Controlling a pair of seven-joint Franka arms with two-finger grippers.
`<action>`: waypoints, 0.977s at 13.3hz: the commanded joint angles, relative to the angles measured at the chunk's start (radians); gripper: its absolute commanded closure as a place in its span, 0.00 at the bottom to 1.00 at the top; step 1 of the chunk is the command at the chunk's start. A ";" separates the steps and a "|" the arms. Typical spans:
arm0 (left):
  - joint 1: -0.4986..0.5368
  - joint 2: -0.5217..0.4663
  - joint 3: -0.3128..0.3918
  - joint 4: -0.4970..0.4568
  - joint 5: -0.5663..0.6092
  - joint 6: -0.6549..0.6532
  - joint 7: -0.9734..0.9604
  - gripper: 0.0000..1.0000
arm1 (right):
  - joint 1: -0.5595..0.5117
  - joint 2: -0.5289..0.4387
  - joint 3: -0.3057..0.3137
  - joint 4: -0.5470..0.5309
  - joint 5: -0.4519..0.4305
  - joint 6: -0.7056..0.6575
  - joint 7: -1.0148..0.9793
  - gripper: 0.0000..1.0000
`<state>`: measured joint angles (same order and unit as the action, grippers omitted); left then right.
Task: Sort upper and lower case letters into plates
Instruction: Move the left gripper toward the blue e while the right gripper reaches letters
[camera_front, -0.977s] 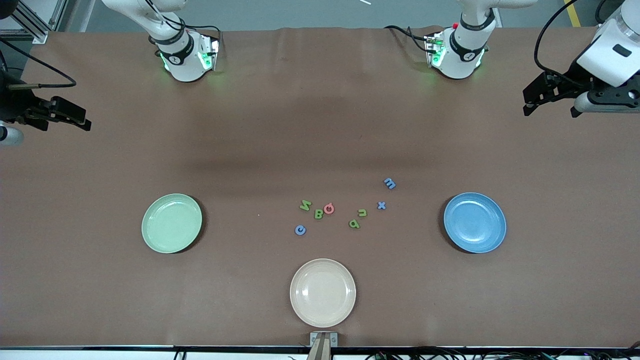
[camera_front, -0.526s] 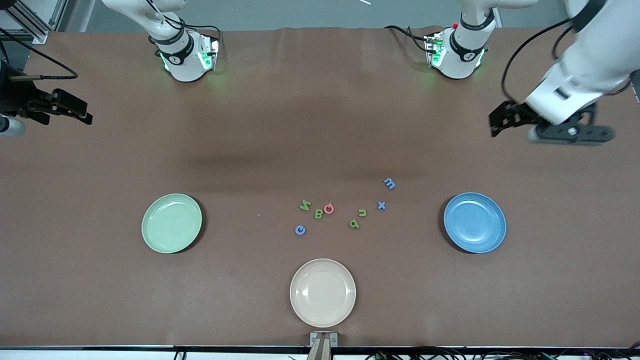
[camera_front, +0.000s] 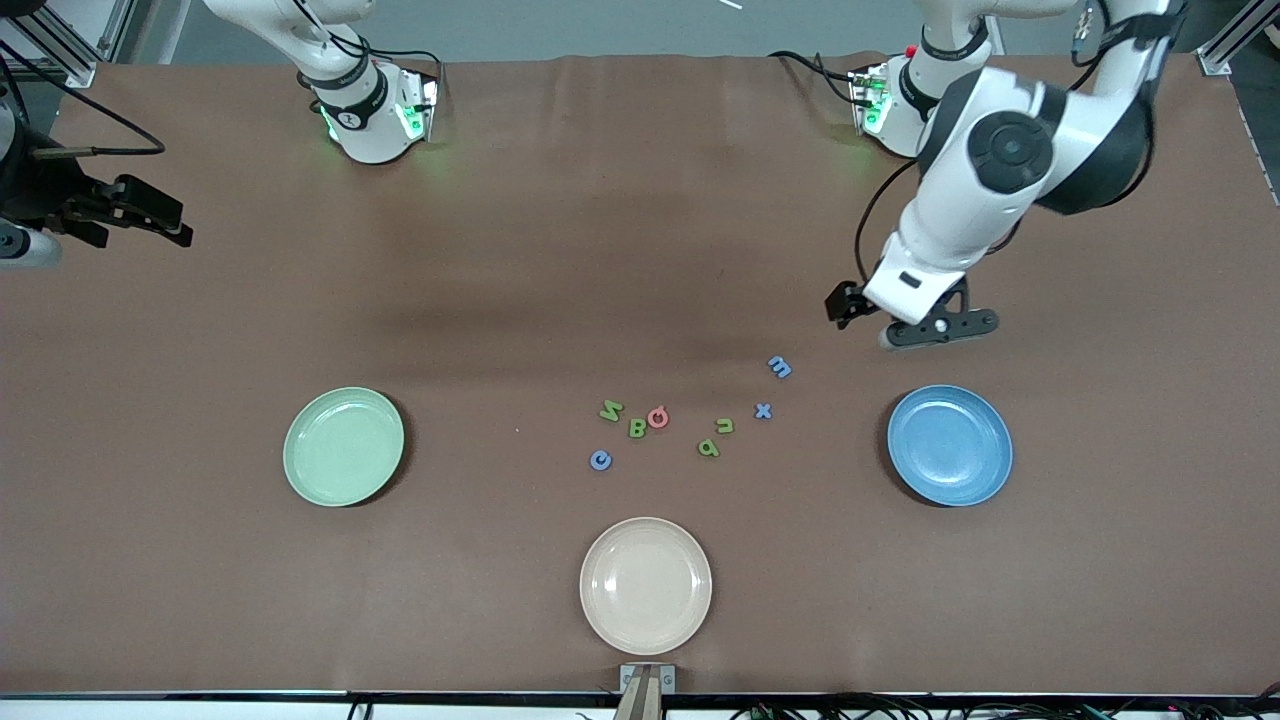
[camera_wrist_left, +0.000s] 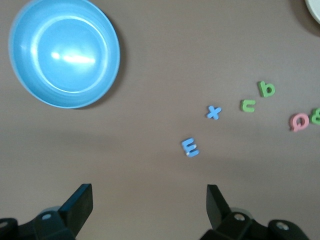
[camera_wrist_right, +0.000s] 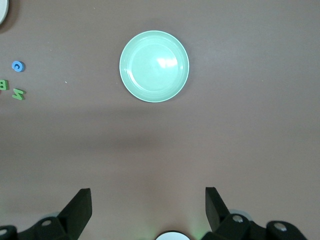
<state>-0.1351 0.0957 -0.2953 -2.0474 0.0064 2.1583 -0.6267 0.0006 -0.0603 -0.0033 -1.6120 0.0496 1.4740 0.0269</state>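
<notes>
Seen from the front, a brown worktop (camera_front: 640, 250) carries a mint green plate (camera_front: 343, 446) toward the right arm's end, a blue plate (camera_front: 949, 445) toward the left arm's end, and a cream plate (camera_front: 645, 585) nearest the camera. All three plates are empty. Between the green and blue plates lie small loose letters: a blue m (camera_front: 779, 367), a blue x (camera_front: 763, 410), a green u (camera_front: 724, 426), a green b (camera_front: 708, 447), a pink Q (camera_front: 657, 417), a green B (camera_front: 637, 428), a green N (camera_front: 610, 409) and a blue c (camera_front: 600, 460). No letter has been sorted yet, so this looks like the first reach. The left claw (camera_front: 905, 318) hangs over bare worktop beside the m, holding nothing. The right claw (camera_front: 135, 218) waits at the worktop's edge. In the left wrist view, the left claw (camera_wrist_left: 149, 201) stands spread wide and empty above the m (camera_wrist_left: 190, 147), with the x (camera_wrist_left: 213, 112) and blue plate (camera_wrist_left: 64, 52) past it. The next move likely calls for lowering over the m and closing on it. In the right wrist view, the right claw (camera_wrist_right: 148, 202) is also wide and empty, high over bare worktop.
</notes>
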 joint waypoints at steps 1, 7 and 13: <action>-0.012 0.102 -0.012 -0.007 0.000 0.121 -0.103 0.00 | -0.001 -0.010 -0.007 0.023 0.015 0.006 0.010 0.00; -0.073 0.312 -0.011 0.009 0.162 0.293 -0.436 0.06 | -0.010 0.196 -0.009 0.055 -0.005 0.124 -0.002 0.00; -0.103 0.447 -0.010 0.016 0.204 0.359 -0.562 0.18 | 0.132 0.324 -0.001 0.046 0.026 0.271 0.268 0.00</action>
<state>-0.2341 0.5090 -0.3062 -2.0505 0.1864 2.5049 -1.1562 0.0587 0.2323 -0.0044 -1.5794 0.0682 1.7104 0.1390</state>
